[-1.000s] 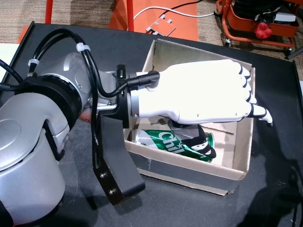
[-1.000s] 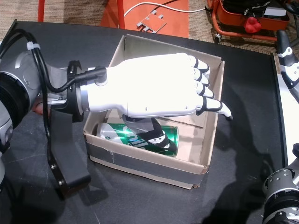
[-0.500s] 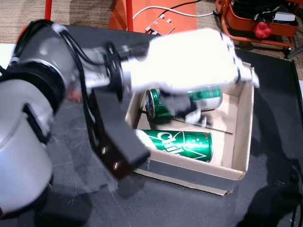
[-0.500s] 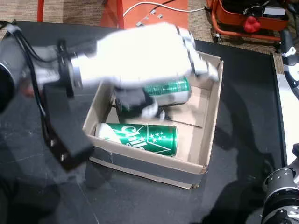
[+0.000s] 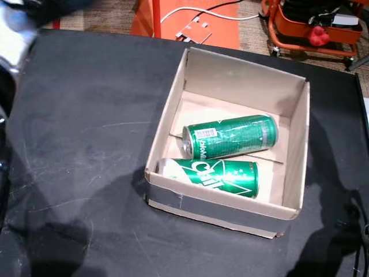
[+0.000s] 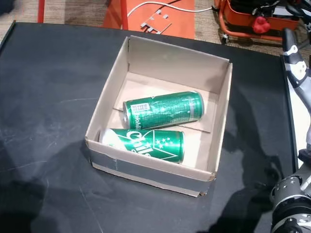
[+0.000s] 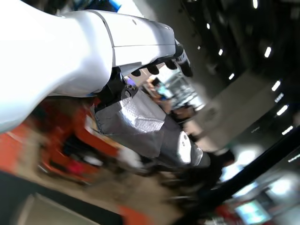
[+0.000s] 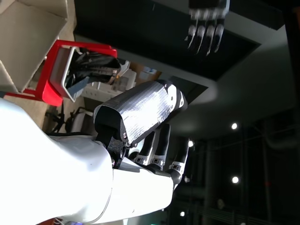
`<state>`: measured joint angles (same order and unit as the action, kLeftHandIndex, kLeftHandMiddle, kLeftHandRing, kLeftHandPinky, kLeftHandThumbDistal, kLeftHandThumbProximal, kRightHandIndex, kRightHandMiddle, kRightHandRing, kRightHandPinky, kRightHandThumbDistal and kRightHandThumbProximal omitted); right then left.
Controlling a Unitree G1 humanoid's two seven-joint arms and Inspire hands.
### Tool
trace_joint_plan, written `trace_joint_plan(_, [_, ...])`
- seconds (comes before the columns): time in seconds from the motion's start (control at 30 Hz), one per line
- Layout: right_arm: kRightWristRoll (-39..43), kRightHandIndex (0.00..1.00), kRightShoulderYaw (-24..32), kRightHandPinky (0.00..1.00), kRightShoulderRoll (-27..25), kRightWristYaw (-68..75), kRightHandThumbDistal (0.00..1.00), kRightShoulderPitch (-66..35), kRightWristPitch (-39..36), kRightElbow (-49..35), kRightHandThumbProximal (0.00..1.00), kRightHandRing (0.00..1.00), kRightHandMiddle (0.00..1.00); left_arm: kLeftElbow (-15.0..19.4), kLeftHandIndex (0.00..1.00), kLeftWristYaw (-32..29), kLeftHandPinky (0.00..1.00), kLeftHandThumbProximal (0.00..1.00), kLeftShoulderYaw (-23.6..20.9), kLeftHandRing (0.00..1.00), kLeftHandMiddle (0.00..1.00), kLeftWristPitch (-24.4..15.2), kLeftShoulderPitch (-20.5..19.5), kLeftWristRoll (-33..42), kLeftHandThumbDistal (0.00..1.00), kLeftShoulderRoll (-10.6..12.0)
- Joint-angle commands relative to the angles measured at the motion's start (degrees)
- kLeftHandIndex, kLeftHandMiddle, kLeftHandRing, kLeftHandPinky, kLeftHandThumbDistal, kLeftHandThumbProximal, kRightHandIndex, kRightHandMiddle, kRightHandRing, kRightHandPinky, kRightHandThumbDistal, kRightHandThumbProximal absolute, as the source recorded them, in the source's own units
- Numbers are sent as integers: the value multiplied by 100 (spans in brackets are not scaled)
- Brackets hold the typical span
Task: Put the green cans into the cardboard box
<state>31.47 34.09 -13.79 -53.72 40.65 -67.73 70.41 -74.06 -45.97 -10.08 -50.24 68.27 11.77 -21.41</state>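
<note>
The cardboard box stands on the black table in both head views. Two green cans lie on their sides inside it. One can rests across the middle, the other against the near wall. My left hand shows only in the wrist views, raised, open and holding nothing. A blur of my left arm sits at a head view's top left corner. My right hand is open and empty, and part of it shows at the right edge.
The black table stretches wide to the left of the box. Beyond its far edge stand an orange frame with a white cable and an orange cart carrying a red object. My right forearm is at the lower right.
My left hand let go of the second can in the box and pulled up and away to the left, out of the head views. That can now lies across the box's middle.
</note>
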Motion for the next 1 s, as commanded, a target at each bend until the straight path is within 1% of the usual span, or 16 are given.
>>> trace_joint_plan(0.0, [-173,90,-77,74,-112,130,80,80,30,43,53,64,70,-39,91,-486,91,44,-458,94,92,304,-637,419,99,3])
trace_joint_plan(0.03, [-249,90,-98,74,-118,244,90,80,2,56,57,63,70,-51,92,-639,90,40,-665,94,92,499,-832,595,100,11])
trace_joint_plan(0.07, [-325,88,-117,74,-120,360,92,77,-28,64,60,63,69,-56,92,-773,89,40,-854,94,92,668,-997,741,98,19])
trace_joint_plan(0.1, [-398,87,-140,74,-132,474,94,70,-34,73,62,63,70,-55,93,-841,91,46,-1012,95,91,737,-1208,838,93,14])
trace_joint_plan(0.17, [-566,84,-203,75,-159,721,98,40,-37,86,66,63,70,-48,94,-1130,94,44,-1415,95,91,1040,-1591,1169,86,28])
trace_joint_plan(0.23, [-668,83,-244,75,-186,907,96,7,41,81,64,63,69,-40,95,-1546,94,38,-1848,96,92,1523,-1876,1553,90,39])
trace_joint_plan(0.33, [-845,81,-307,76,-245,1184,97,-49,118,74,68,63,68,-18,96,-1830,94,47,-2349,98,93,1921,-2269,1942,86,-24])
trace_joint_plan(0.4, [-924,81,-342,77,-277,1306,95,-79,160,60,68,63,67,17,98,-1852,94,56,-2614,99,93,1855,-2464,2107,78,-57])
trace_joint_plan(0.47, [-963,82,-365,77,-309,1399,97,-107,217,47,68,64,68,41,99,-1839,97,47,-2950,100,95,1906,-2594,2367,76,-88])
trace_joint_plan(0.5, [-983,85,-376,77,-326,1452,93,-123,249,42,67,65,69,52,100,-1865,99,43,-3152,100,97,1971,-2642,2531,73,-103])
trace_joint_plan(0.57, [-1140,88,-440,77,-380,1728,89,-182,257,42,68,66,69,72,98,-1760,100,45,-3514,100,97,1939,-2744,2799,74,-123])
trace_joint_plan(0.6, [-1203,89,-468,77,-399,1852,88,-215,279,30,67,67,70,85,97,-1676,100,51,-3639,100,98,1863,-2784,2887,76,-122])
trace_joint_plan(0.7, [-1279,87,-500,79,-448,2037,85,-276,295,6,70,68,70,106,100,-1584,100,50,-4082,100,100,2139,-2833,3301,84,-147])
trace_joint_plan(0.77, [-1183,89,-468,80,-471,1931,88,-280,380,-5,70,69,71,120,100,-1584,100,44,-4201,100,100,2256,-2851,3416,82,-157])
trace_joint_plan(0.87, [-1065,91,-421,81,-488,1756,88,-276,466,-19,72,71,72,126,100,-1556,99,46,-4225,100,100,2269,-2871,3404,85,-135])
trace_joint_plan(0.97, [-1044,89,-399,81,-501,1742,95,-261,446,-19,74,71,72,150,100,-1531,96,48,-4197,100,100,2333,-2862,3384,85,-50])
